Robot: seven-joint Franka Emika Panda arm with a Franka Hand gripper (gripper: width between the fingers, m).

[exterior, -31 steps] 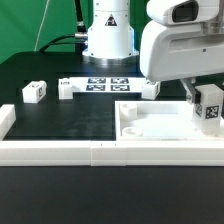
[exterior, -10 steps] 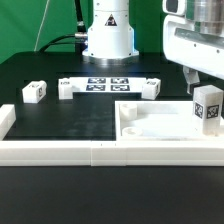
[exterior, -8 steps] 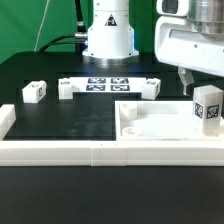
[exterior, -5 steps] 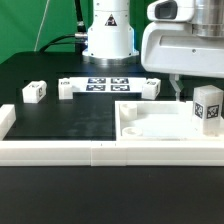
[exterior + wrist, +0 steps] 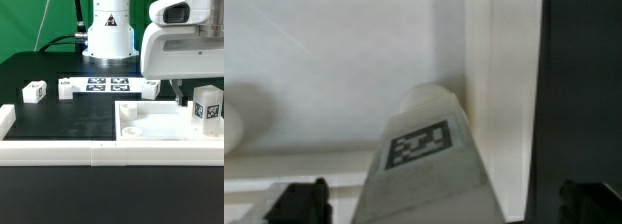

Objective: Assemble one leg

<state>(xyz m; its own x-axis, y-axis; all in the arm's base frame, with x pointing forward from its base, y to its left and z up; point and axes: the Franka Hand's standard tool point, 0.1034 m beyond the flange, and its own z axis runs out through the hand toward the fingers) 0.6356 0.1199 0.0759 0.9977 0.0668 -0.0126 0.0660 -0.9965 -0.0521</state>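
A white leg (image 5: 208, 107) with a black-and-white tag stands upright on the right corner of the large white square panel (image 5: 150, 127). My gripper (image 5: 176, 95) hangs over it, low over the panel, not touching it. In the wrist view the same leg (image 5: 423, 160) shows with its tag facing the camera, lying in line between my two dark fingertips (image 5: 304, 202). The gripper (image 5: 446, 205) is open and holds nothing. Three more legs lie at the back: one at far left (image 5: 33, 91), one beside it (image 5: 66, 88), one near the panel (image 5: 150, 87).
The marker board (image 5: 108, 83) lies at the back centre in front of the arm's base (image 5: 108, 35). A long white rail (image 5: 60, 150) runs along the front edge and joins the panel. A short rail piece (image 5: 5, 120) stands at the far left.
The gripper let go of the leg, rose, then came back down over it. The leg stays upright on the panel corner.
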